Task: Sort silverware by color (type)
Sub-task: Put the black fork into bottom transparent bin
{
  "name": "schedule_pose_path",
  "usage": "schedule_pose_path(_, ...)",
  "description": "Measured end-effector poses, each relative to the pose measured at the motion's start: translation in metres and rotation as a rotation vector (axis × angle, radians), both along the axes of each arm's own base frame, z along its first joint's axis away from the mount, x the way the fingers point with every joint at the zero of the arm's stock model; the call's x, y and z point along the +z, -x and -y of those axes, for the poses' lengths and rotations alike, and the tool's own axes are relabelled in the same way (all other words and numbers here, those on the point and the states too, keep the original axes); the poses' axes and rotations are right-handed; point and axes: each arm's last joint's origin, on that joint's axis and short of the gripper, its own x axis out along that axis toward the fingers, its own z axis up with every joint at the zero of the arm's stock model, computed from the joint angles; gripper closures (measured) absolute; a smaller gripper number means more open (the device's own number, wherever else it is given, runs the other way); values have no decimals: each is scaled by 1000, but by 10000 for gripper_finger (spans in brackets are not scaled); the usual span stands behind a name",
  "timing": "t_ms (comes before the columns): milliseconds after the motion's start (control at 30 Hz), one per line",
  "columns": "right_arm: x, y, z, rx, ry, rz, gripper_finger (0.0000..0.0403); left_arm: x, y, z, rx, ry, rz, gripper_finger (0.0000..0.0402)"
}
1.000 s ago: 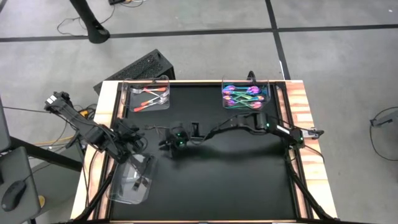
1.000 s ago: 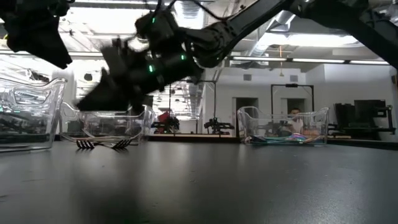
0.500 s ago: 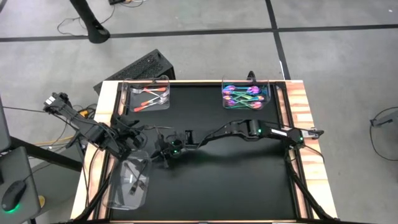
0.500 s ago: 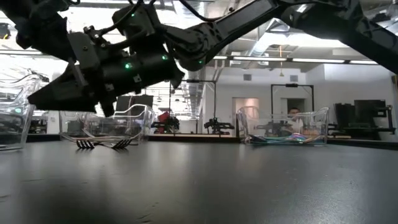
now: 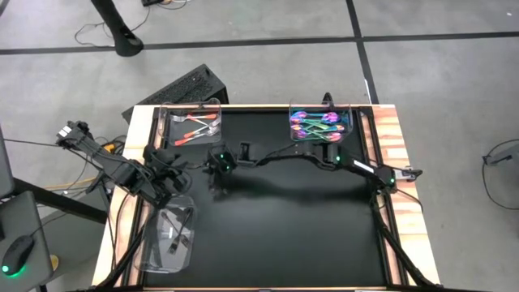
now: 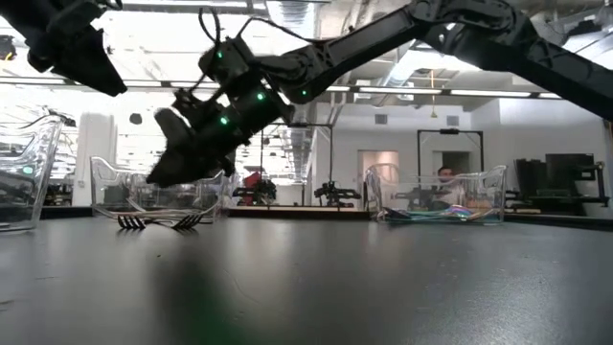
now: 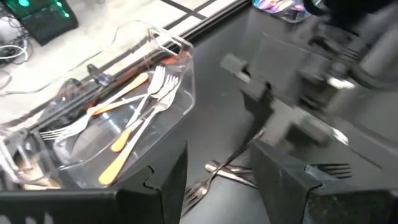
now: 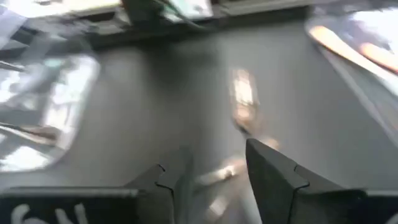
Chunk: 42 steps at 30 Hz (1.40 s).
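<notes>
Two dark forks (image 6: 158, 222) lie on the black table, at its left; they also show in the left wrist view (image 7: 224, 173). My right gripper (image 5: 216, 175) hangs open and empty just above them, in the low view (image 6: 165, 175) slanting down. My left gripper (image 7: 217, 163) is open and empty at the table's left (image 5: 172, 168), near the forks. A clear tray (image 5: 212, 123) at the far left holds orange-handled forks (image 7: 124, 130). A clear tray (image 5: 350, 122) at the far right holds iridescent silverware (image 5: 316, 126). A clear tray (image 5: 150, 251) at the near left holds dark pieces (image 5: 174, 231).
The table's middle and right half (image 5: 308, 227) are bare black surface. Wooden rails (image 5: 397, 162) run along the table's sides. A black computer case lies on the floor beyond the far left corner.
My right gripper has swung toward the near left tray, then back toward the far edge, and now hangs over the two forks. The near left tray has slid a little toward the left edge.
</notes>
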Motion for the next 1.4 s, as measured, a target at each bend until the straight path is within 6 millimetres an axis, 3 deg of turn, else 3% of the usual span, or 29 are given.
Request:
schedule_pose_path(200,-6,3,20,-17,31,-32,223,1,2,-2,17,-47,16,239)
schedule_pose_path(400,-43,-1,22,-22,36,-62,231,1,0,-6,55,-65,23,239)
schedule_pose_path(767,-46,2,26,-53,142,-121,255,1,-1,-11,91,-45,-12,239)
schedule_pose_path(900,-49,6,22,-20,161,-192,284,1,-2,-11,93,-39,-8,239)
schedule_pose_path(1100,-51,10,13,9,174,-262,388,1,-3,-11,93,-34,1,239)
schedule_pose_path(1267,-44,18,5,23,150,-360,397,0,-3,-10,90,-14,2,239)
schedule_pose_path(1400,-33,37,0,30,110,-540,398,0,-3,-10,81,-5,-12,239)
